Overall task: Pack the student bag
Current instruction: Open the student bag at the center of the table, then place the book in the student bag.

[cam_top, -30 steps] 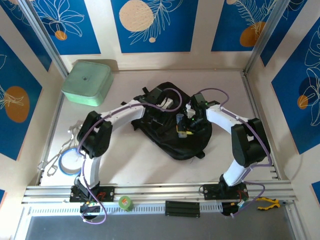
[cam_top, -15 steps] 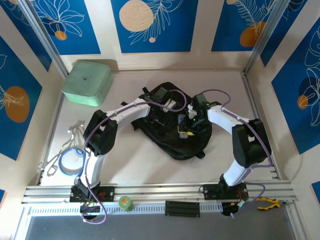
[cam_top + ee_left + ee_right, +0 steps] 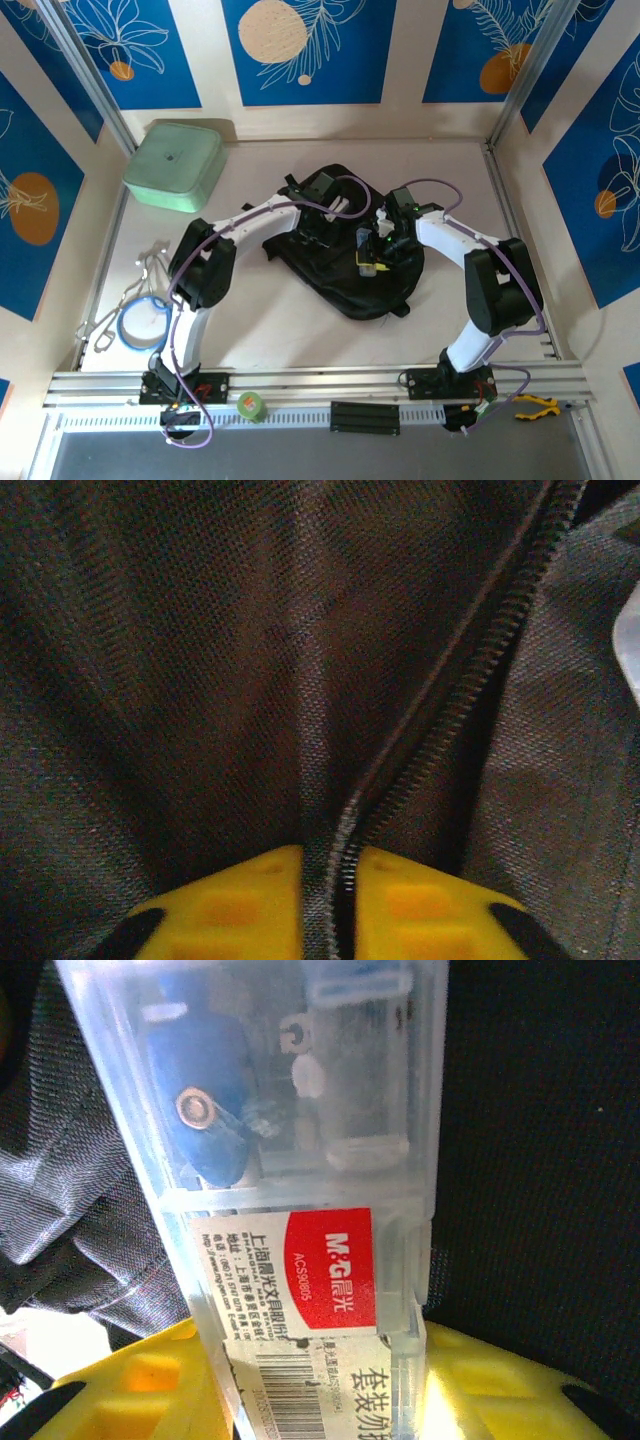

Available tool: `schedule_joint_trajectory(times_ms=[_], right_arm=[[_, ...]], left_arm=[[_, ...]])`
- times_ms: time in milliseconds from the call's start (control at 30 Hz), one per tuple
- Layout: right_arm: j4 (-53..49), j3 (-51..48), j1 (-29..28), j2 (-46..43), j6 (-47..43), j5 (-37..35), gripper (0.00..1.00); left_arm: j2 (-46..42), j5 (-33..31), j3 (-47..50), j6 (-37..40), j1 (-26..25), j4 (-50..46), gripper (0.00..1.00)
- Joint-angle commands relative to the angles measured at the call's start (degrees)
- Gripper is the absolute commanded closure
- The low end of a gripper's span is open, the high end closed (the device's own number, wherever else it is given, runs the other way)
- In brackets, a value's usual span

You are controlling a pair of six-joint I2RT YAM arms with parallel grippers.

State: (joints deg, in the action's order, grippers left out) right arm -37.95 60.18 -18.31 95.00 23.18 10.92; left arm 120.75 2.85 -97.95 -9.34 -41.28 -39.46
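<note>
From the overhead camera, I see the student bag (image 3: 345,275) lying black and slumped at mid-table, with both arms bent in over it. My left gripper (image 3: 320,222) is down on the bag's upper left part. My right gripper (image 3: 371,262) is over its middle, carrying a clear plastic case (image 3: 364,245). A mint-green lidded box (image 3: 172,165) sits at the far left corner, well apart from the bag, and a blue roll (image 3: 143,322) lies near the left arm's base.

Left wrist camera — the left gripper (image 3: 330,905) has its yellow fingers (image 3: 235,910) drawn nearly together. They pinch a fold of the bag's fabric (image 3: 150,680) and the zipper (image 3: 450,710) that runs up to the right.

Right wrist camera — the right gripper (image 3: 310,1385) holds the case (image 3: 290,1160) between its yellow fingers (image 3: 500,1385), which stand at a middling width. The case bears a red label (image 3: 330,1270) and a barcode, something blue shows inside it, and the bag's dark cloth (image 3: 540,1140) lies behind it.
</note>
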Motion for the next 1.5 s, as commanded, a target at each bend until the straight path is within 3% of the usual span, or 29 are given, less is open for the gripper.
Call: schedule_joint_trajectory(times_ms=[0, 167, 467, 767, 1000, 1333, 1467], right_arm=[[-1.7, -1.1, 0.0, -2.2, 0.1, -0.4, 0.79], [-1.9, -0.6, -1.1, -3.9, -1.0, -0.2, 0.79], [-2.2, 1.4, -4.8, -5.2, -3.6, 2.3, 0.79], [-5.8, 7.9, -7.1, 2.4, -4.9, 2.2, 0.79], [-7.8, 12.0, -5.7, 7.6, -4.0, -2.7, 0.79], [-5.9, 21.1, -5.1, 11.0, -1.0, -4.3, 0.78], [-3.0, 22.3, -4.9, 11.3, 0.4, -4.5, 0.73]], left_arm=[[-0.9, 3.5, -0.1, -0.1, 0.5, -0.8, 0.92], [-4.7, 4.4, 0.6, 0.4, 0.5, 0.5, 1.00], [-12.3, 5.1, 7.4, 0.7, 0.5, 8.8, 1.00], [-12.9, 5.8, 10.4, 2.0, 0.5, 11.6, 1.00], [-14.4, 5.1, 12.0, 2.5, 0.5, 12.2, 1.00], [-13.7, 6.8, 14.0, 1.5, 0.7, 12.7, 1.00], [-12.0, 7.4, 14.3, -1.0, 2.0, 12.3, 1.00]])
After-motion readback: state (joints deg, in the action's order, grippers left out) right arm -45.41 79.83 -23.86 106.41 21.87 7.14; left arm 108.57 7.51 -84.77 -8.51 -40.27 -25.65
